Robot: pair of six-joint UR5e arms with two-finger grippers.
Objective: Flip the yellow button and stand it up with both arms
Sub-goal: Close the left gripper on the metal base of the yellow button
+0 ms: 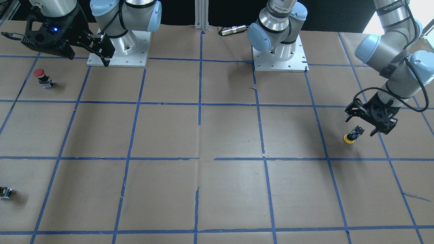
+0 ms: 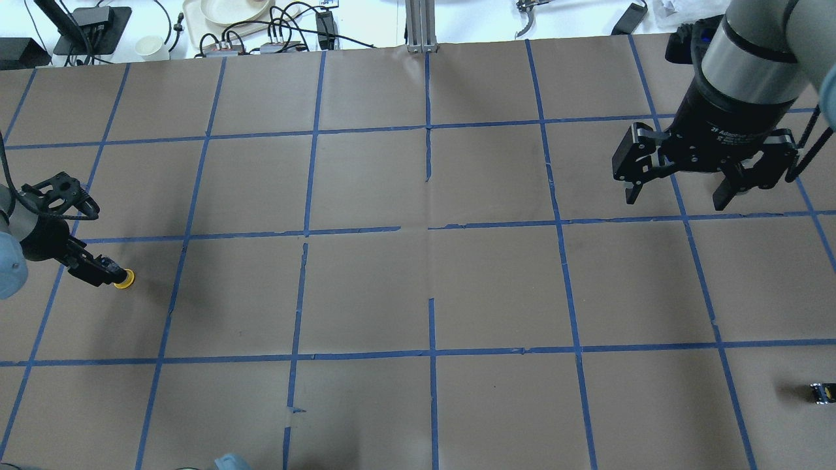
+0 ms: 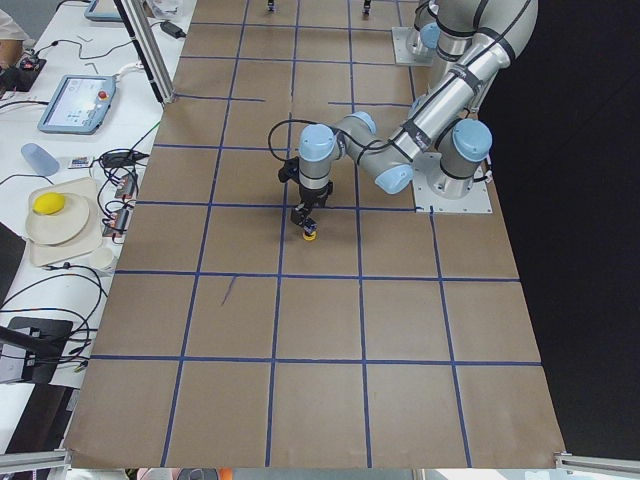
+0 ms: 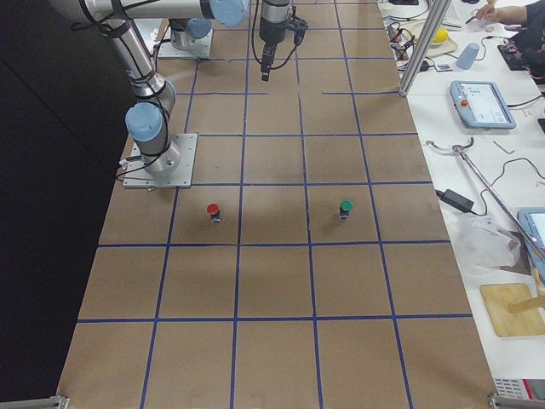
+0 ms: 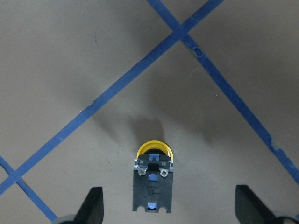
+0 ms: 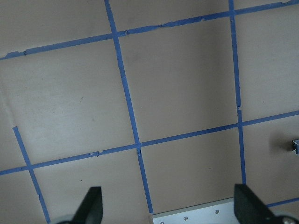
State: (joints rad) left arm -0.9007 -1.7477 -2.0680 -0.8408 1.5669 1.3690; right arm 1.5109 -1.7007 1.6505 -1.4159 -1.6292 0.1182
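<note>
The yellow button (image 1: 350, 136) stands upside down, yellow cap on the paper and black body with metal contacts on top. It also shows in the overhead view (image 2: 123, 279), the left side view (image 3: 310, 234) and the left wrist view (image 5: 153, 182). My left gripper (image 1: 361, 126) hangs just above it, open and empty. In the left wrist view its fingertips (image 5: 93, 205) stand wide apart on either side of the button without touching it. My right gripper (image 2: 679, 196) is open and empty, held high over the far right of the table, and it also shows in the front view (image 1: 56, 47).
A red-capped button (image 1: 42, 77) stands near the right arm's base plate (image 1: 118, 56). A green-capped button (image 4: 346, 207) stands two squares further out. A small dark switch part (image 2: 821, 391) lies at the overhead view's right edge. Blue tape lines grid the brown paper.
</note>
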